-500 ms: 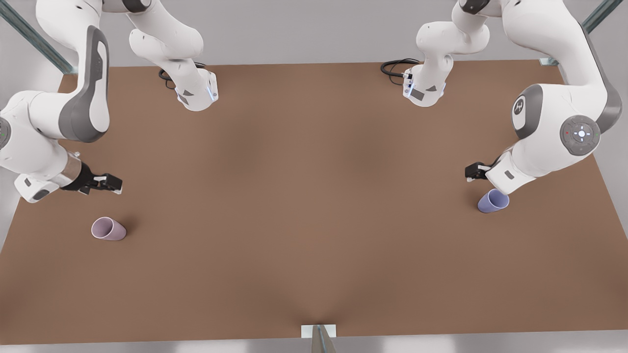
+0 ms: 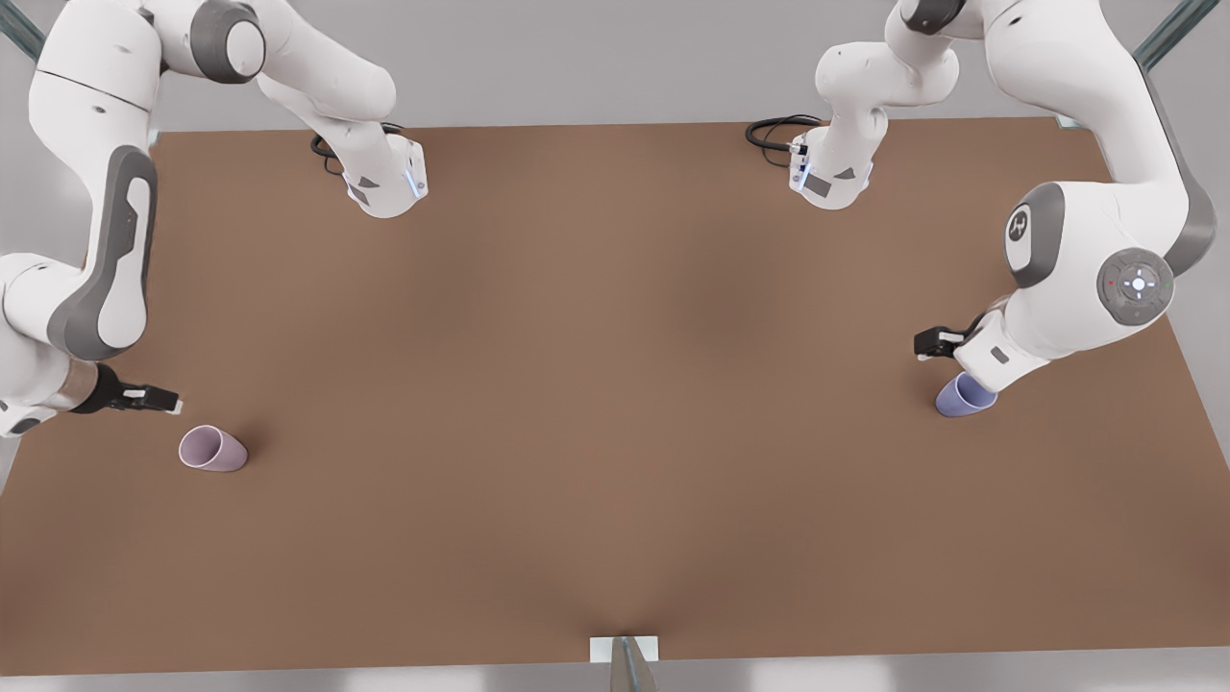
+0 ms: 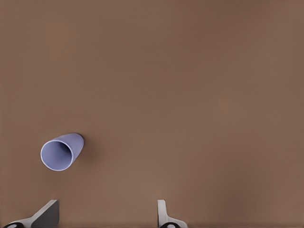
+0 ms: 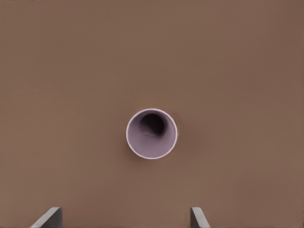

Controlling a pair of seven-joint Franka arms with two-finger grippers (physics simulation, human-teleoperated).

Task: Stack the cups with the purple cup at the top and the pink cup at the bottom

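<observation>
The pink cup (image 2: 212,449) stands upright on the brown table (image 2: 615,404) at the front view's left, toward the near edge, mouth open and dark inside; from the right wrist view it sits dead centre, rim (image 4: 152,133) a clean circle; the right end effector (image 2: 144,399) hovers just beside it, a touch farther back and nearer the table's left edge, fingers (image 4: 48,217) spread wide apart and gripping nothing. Over on the front view's right the purple cup (image 2: 964,396) stands on the table as well, well apart from the pink one, partly tucked under the white wrist of the other arm; the left wrist view catches it (image 3: 61,151) off to one side of the finger line; the left end effector (image 2: 930,341) hangs just beside and slightly beyond it, fingers (image 3: 164,214) parted, holding nothing.
</observation>
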